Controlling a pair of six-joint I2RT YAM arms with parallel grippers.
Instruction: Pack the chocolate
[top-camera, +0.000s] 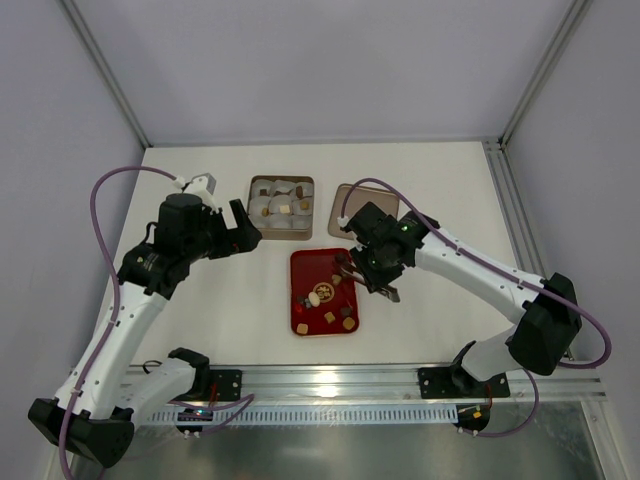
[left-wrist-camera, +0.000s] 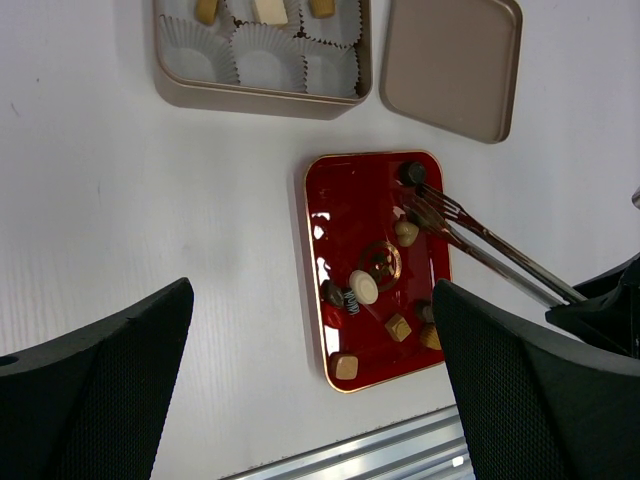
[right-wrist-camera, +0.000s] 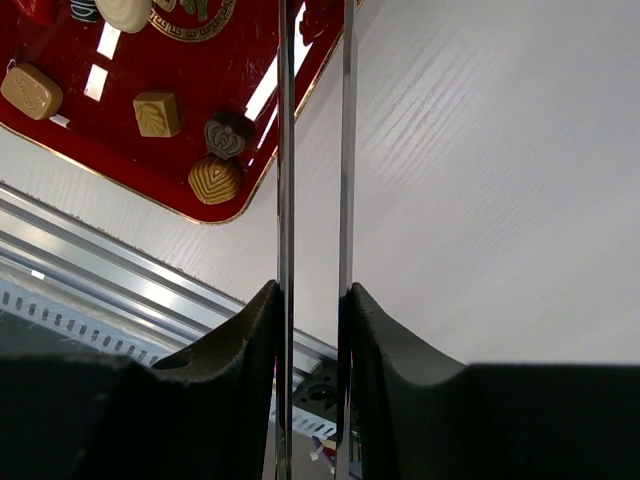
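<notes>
A white bench (top-camera: 440, 180) is seen carrying everything. Above its left part the left tool (top-camera: 246, 230) is held with its jaws spread as wide as they go, and nothing is gripped in it. The right tool (right-wrist-camera: 311, 300) is closed on a pair of metal tongs (right-wrist-camera: 285, 180), whose two arms are pinched from either side by the fingers. A tan box (left-wrist-camera: 250, 98) is set at the far middle of the bench and lined with white paper cups (left-wrist-camera: 270, 60). A few chocolates (left-wrist-camera: 268, 10) are seated in its far cups. Its lid (left-wrist-camera: 450, 65) is laid flat just to the right, apart from it. A red tray (left-wrist-camera: 345, 200) is placed nearer the arms. The tong tips are lowered over the tray's far right corner, between a dark piece (left-wrist-camera: 411, 172) and a tan piece (left-wrist-camera: 406, 232). Whether either is touched cannot be told. More chocolates are scattered loose on the tray.
</notes>
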